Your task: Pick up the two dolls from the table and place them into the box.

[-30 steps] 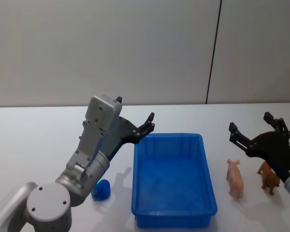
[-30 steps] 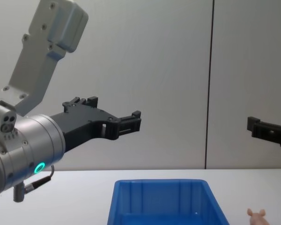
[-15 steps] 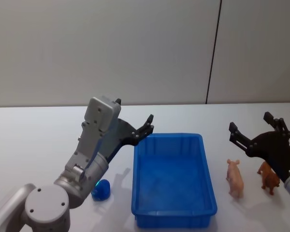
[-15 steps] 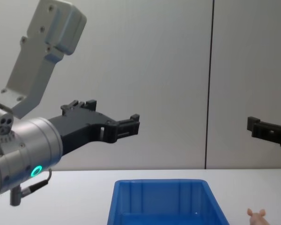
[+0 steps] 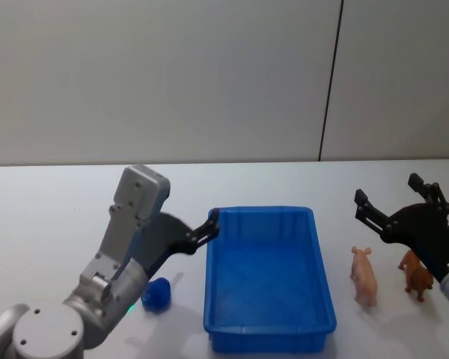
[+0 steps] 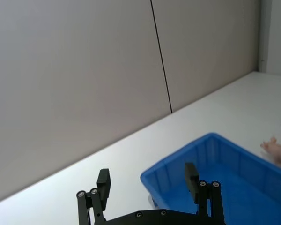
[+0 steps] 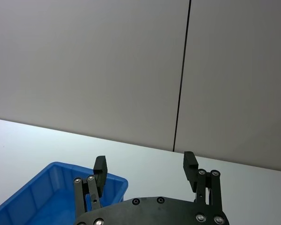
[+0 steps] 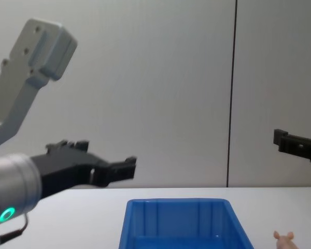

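Pre-grasp stage: nothing picked yet, L side to go first
R gripper (image 5: 393, 196) spread wide, empty, held above table (image 5: 60, 202) just behind pink doll (image 5: 364, 275) & brown doll (image 5: 417, 275), both standing side by side to the right of blue box (image 5: 269, 327), box empty; L gripper (image 6: 147, 178) also wide, empty, near box's far-left corner. Next, prob: L lowers toward blue object left of box, R stays still
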You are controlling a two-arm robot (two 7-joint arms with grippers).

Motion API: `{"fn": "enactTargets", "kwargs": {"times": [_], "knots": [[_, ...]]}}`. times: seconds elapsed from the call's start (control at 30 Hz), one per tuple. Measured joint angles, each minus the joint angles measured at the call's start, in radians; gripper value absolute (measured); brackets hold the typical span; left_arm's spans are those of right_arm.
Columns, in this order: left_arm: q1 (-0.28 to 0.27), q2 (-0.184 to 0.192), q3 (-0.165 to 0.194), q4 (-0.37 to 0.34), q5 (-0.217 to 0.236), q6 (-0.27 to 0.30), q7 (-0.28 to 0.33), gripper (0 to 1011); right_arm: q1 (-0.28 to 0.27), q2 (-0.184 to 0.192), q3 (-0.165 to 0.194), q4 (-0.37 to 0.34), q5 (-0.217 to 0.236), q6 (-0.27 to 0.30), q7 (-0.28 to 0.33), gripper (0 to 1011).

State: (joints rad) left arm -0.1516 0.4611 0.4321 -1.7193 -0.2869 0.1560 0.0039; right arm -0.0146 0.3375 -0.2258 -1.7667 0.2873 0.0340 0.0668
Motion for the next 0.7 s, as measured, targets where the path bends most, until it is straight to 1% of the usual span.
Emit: {"fn": "enactTargets", "kwargs": {"times": [0.07, 0.1, 0.13, 0.23, 0.37, 0.57, 0.7], "knots": [[0.015, 0.015, -0.005, -0.016, -0.016, 0.034, 0.008, 1001, 0.0, 0.0, 0.0, 0.0, 0.0, 0.0, 0.0, 1001], [0.019, 0.02, -0.006, -0.02, -0.019, 0.04, 0.01, 1001, 0.0, 0.0, 0.0, 0.0, 0.0, 0.0, 0.0, 1001], [0.028, 0.03, -0.01, -0.03, -0.029, 0.063, 0.015, 1001, 0.0, 0.0, 0.0, 0.0, 0.0, 0.0, 0.0, 1001], [0.04, 0.042, -0.014, -0.04, -0.041, 0.093, 0.02, 1001, 0.0, 0.0, 0.0, 0.0, 0.0, 0.0, 0.0, 1001], [0.06, 0.066, -0.024, -0.055, -0.067, 0.155, 0.028, 1001, 0.0, 0.0, 0.0, 0.0, 0.0, 0.0, 0.0, 1001], [0.081, 0.091, -0.035, -0.059, -0.089, 0.199, 0.025, 1001, 0.0, 0.0, 0.0, 0.0, 0.0, 0.0, 0.0, 1001], [0.092, 0.104, -0.04, -0.055, -0.098, 0.213, 0.017, 1001, 0.0, 0.0, 0.0, 0.0, 0.0, 0.0, 0.0, 1001]]}}
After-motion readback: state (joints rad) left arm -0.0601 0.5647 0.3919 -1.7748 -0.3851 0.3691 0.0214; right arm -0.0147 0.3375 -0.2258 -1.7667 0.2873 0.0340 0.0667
